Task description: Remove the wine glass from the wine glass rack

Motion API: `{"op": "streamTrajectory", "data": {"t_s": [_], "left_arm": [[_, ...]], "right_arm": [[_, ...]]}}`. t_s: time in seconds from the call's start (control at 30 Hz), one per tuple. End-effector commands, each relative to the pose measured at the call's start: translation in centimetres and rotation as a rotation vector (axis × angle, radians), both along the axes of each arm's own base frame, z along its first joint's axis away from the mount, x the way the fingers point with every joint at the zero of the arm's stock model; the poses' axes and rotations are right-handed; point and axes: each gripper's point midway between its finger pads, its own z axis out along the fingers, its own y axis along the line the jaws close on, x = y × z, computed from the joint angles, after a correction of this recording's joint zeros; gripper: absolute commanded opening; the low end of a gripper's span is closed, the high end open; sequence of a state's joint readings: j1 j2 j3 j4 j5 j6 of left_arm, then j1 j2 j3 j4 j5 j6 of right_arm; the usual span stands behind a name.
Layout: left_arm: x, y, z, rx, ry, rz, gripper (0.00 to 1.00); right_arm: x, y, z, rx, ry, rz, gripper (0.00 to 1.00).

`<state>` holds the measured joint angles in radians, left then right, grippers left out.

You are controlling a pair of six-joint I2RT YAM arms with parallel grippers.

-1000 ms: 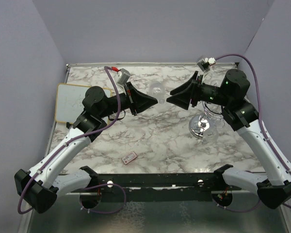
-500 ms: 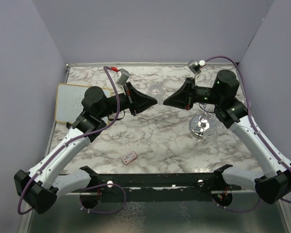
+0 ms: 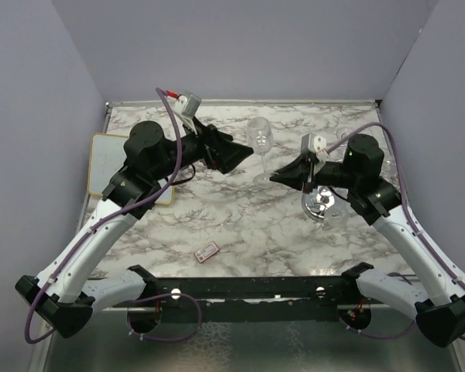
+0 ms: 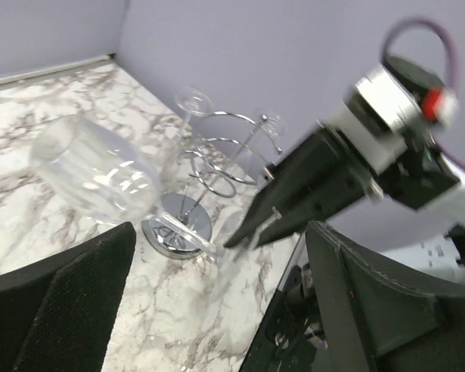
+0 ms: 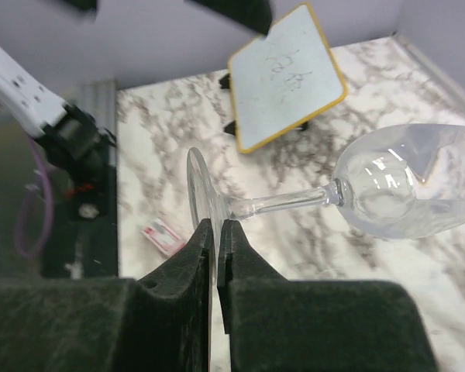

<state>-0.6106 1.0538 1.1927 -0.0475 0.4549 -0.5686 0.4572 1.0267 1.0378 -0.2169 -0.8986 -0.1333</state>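
The clear wine glass [image 3: 261, 138] hangs over the marble table between the two arms, bowl up and slightly tilted. My right gripper [image 3: 273, 177] is shut on the thin edge of its round foot [image 5: 200, 194], and the stem and bowl [image 5: 403, 190] stretch away to the right in the right wrist view. Just left of the bowl [image 4: 93, 174] stands my left gripper [image 3: 240, 159], open and holding nothing. The chrome wine glass rack [image 3: 322, 203] stands below the right arm, with its wire loops [image 4: 217, 151] and mirror base [image 4: 178, 229] showing in the left wrist view.
Other glasses hang on the rack by their feet [image 4: 194, 99]. A framed whiteboard [image 3: 116, 167] lies at the table's left edge. A small red and white card [image 3: 208, 251] lies near the front. Purple walls close in the back and sides.
My right gripper has shut on the glass's foot. My left gripper has opened, let go of the glass and drawn back to the left. The right arm has sunk lower with the glass.
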Motion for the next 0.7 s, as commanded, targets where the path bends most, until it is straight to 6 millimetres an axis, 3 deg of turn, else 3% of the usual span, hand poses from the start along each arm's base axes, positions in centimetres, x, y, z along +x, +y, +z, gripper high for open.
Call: {"op": "streamTrajectory", "data": {"t_s": [0.0,0.03,0.17,0.4,0.47,0.67], "left_arm": [[2.7,2.0,-2.1,0.102,0.225,0.194,0.97],[2.7,1.8,-2.6,0.106,0.261,0.173,0.98],[2.2,0.9,-1.2,0.064,0.303,0.082,0.99],[1.9,1.0,0.0,0.029,0.314,0.061,1.0],[1.8,0.8,-0.5,0.033,0.329,0.049,1.0],[2.4,1.2,-1.2,0.074,0.374,0.071,0.94]], "right_arm": [[-0.6,-0.9,1.0,-0.099,-0.658,0.116,0.01],[-0.6,-1.0,0.8,-0.131,-0.793,0.138,0.01],[0.4,-1.7,0.0,-0.22,-1.052,0.119,0.01],[4.4,-3.5,-2.3,-0.414,-1.422,-0.068,0.01],[4.4,-3.8,-1.6,-0.397,-1.516,-0.126,0.01],[2.7,-3.7,-2.1,-0.393,-1.676,-0.098,0.01]]}}
